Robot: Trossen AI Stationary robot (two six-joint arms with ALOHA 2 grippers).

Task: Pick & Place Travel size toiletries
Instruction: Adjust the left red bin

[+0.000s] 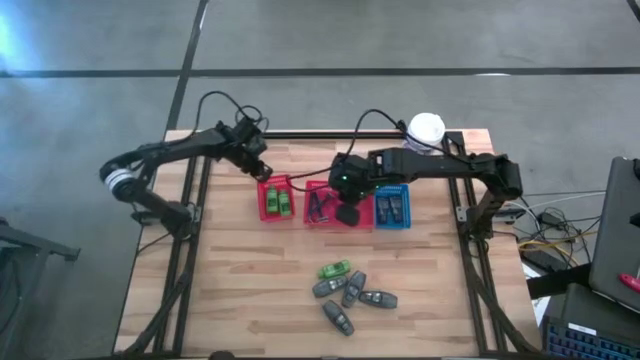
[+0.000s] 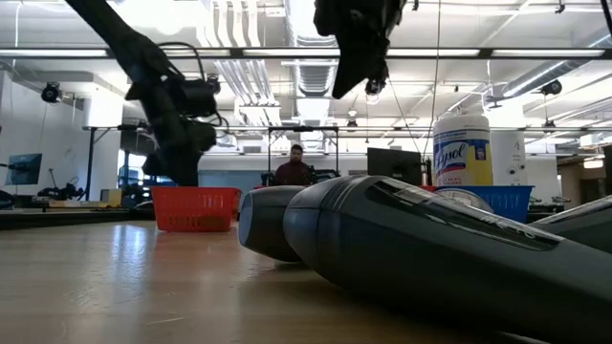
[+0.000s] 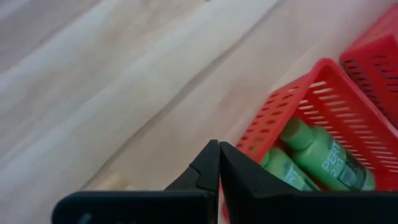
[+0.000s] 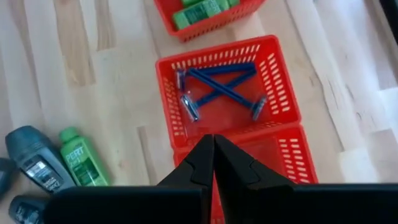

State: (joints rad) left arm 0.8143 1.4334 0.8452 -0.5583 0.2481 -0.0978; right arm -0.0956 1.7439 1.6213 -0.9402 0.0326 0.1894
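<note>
Left gripper (image 3: pixel 219 163): fingers pressed together, nothing between them, poised over bare wood just off the outer corner of the left red basket (image 3: pixel 292 112). Two green bottles (image 3: pixel 323 155) lying inside that basket, side by side.

Right gripper (image 4: pixel 213 155): fingers closed tip to tip, holding nothing, hovering above the middle red basket (image 4: pixel 273 81). Three blue T-shaped razors (image 4: pixel 217 87) crossed on that basket's floor.

In the high view, four baskets in a row across the table's middle: left red basket (image 1: pixel 268 205) with green bottles (image 1: pixel 277 202), middle red basket (image 1: pixel 310 190) and another red one touching it, partly covered by the right gripper (image 1: pixel 347 212), blue basket (image 1: pixel 391 224) with dark items inside, type unclear. White-lidded canister (image 1: pixel 427 130) behind the blue basket at the far edge of the table (image 1: pixel 230 290).

Loose group nearer the front edge, well apart from the baskets: one green bottle (image 1: pixel 334 269) and four dark grey tubes (image 1: pixel 352 290), close together, some touching.

Low view filled by grey tubes (image 2: pixel 421 248) up close; yellow canister (image 2: pixel 462 153) behind; a person (image 2: pixel 293 170) seated far back in the room.
</note>
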